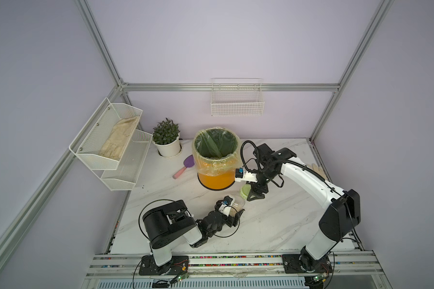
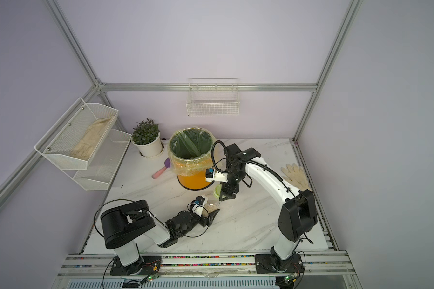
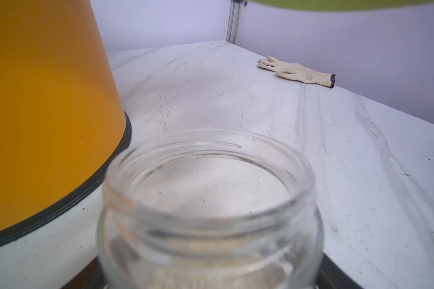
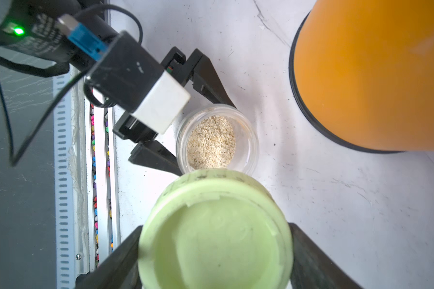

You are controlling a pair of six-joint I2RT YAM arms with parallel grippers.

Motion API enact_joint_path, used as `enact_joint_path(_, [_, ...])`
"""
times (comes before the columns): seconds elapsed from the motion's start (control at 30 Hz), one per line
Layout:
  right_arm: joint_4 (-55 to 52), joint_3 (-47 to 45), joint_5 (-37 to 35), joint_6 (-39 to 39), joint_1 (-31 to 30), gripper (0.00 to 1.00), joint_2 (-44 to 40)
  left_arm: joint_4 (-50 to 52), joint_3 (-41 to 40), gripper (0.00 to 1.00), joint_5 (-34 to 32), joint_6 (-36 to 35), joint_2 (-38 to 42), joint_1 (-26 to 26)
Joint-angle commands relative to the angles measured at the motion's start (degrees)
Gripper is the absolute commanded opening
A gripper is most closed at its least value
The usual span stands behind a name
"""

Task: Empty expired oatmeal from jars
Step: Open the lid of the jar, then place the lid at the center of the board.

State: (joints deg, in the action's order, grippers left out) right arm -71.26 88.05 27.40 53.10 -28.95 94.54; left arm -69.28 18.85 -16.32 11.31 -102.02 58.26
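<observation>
A small clear glass jar [image 1: 238,202] [image 2: 213,201] stands open on the marble table, in front of the orange bin. Pale beige oatmeal [image 4: 211,142] lies heaped inside it. My left gripper [image 1: 236,212] [image 4: 206,139] is shut on the jar, one black finger on each side. In the left wrist view the jar's mouth [image 3: 206,147] fills the lower middle. My right gripper [image 1: 251,194] [image 4: 214,262] is shut on the pale green lid [image 4: 214,237] [image 1: 244,191], held just above and beside the jar, apart from it.
The orange bin [image 1: 216,176] with a yellow plastic liner stands just behind the jar. A purple scoop [image 1: 186,166] and a white plant pot [image 1: 167,147] are at the back left. A knit glove [image 2: 296,176] lies at the right edge. A wire shelf [image 1: 110,140] hangs left.
</observation>
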Motion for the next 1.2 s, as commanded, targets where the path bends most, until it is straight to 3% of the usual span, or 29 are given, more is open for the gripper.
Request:
enact_joint_path(0.0, [-0.6,-5.2,0.0,-1.8,1.6,0.61,-2.9,-4.1,0.6,0.0,-1.2,-2.1,1.9,0.1])
enact_joint_path(0.17, [-0.3,-12.5,-2.9,-3.4,7.3,0.6,-4.3,-3.5,1.0,0.0,-2.1,-3.8,3.3,0.3])
enact_joint_path(0.27, [3.7,-17.9,-8.2,-4.6,9.5,0.6,-4.6,-2.2,1.7,0.0,-2.1,-4.8,4.6,0.4])
enact_joint_path(0.5, [10.1,-22.8,-12.4,-5.4,17.1,0.6,-1.3,2.3,3.3,0.0,-1.8,-6.0,7.8,0.4])
enact_joint_path(0.8, [25.3,-30.4,-20.1,-8.0,19.8,0.61,1.1,4.2,4.9,0.0,-1.7,-6.3,9.0,0.4])
enact_joint_path(1.17, [29.2,-32.0,-21.1,-9.4,20.4,0.72,5.1,5.6,6.6,0.0,-1.6,-7.0,9.0,0.4])
